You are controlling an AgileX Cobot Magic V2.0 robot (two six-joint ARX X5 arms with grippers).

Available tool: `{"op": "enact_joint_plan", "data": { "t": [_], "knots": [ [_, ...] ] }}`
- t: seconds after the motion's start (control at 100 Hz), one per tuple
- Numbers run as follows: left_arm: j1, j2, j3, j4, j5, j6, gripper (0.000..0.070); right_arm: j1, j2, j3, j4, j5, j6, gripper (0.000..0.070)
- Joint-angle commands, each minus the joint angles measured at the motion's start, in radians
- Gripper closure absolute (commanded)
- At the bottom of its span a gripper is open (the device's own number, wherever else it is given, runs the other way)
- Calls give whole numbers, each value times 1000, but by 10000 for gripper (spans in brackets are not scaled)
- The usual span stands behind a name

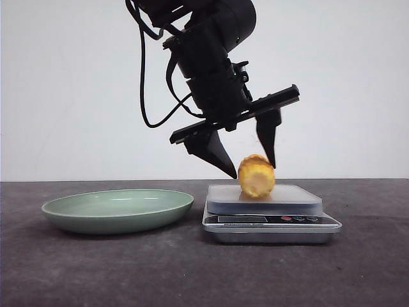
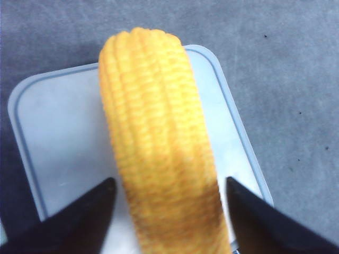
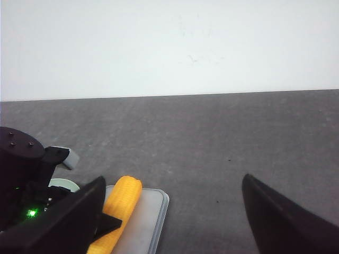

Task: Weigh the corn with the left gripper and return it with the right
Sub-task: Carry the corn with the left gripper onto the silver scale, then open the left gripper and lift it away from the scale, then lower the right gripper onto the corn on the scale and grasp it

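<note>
The corn, a stubby orange-yellow cob, lies on the white platform of the kitchen scale. My left gripper hangs over it, open, with one black finger on each side of the cob. In the left wrist view the corn lies between the left gripper's fingertips with a small gap on both sides. My right gripper is open and empty, off to the right of the scale and outside the front view. The corn also shows in the right wrist view.
A pale green plate sits empty on the dark grey table, left of the scale. The left arm's black body and cables rise above the scale. A white wall stands behind the table.
</note>
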State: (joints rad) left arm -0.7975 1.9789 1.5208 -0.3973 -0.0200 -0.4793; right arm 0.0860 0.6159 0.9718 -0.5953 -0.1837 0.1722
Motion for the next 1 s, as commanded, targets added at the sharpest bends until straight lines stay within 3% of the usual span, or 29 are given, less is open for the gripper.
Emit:
{"op": "enact_joint_plan", "data": {
  "t": [0.0, 0.19, 0.31, 0.46, 0.61, 0.84, 0.99],
  "knots": [
    [-16, 19, 37, -4, 2, 20, 107, 3, 3, 18, 0, 1, -2, 179],
    [-22, -37, 74, -35, -12, 63, 85, 3, 3, 18, -12, 1, -3, 179],
    [-22, -139, 108, -91, -50, 139, 85, 3, 3, 18, -12, 1, -3, 179],
    [-20, -372, 109, -191, -179, 258, 85, 3, 10, 18, -12, 0, -4, 179],
    [14, -632, 109, -301, -371, 360, 93, 3, 58, 18, -11, -33, -3, 179],
    [193, -954, 109, -563, -509, 344, 93, 26, 144, 18, 42, -79, -3, 178],
    [235, -1134, 109, -721, -594, 332, 94, 80, 208, 18, 101, -81, -2, 178]
  ]
}}
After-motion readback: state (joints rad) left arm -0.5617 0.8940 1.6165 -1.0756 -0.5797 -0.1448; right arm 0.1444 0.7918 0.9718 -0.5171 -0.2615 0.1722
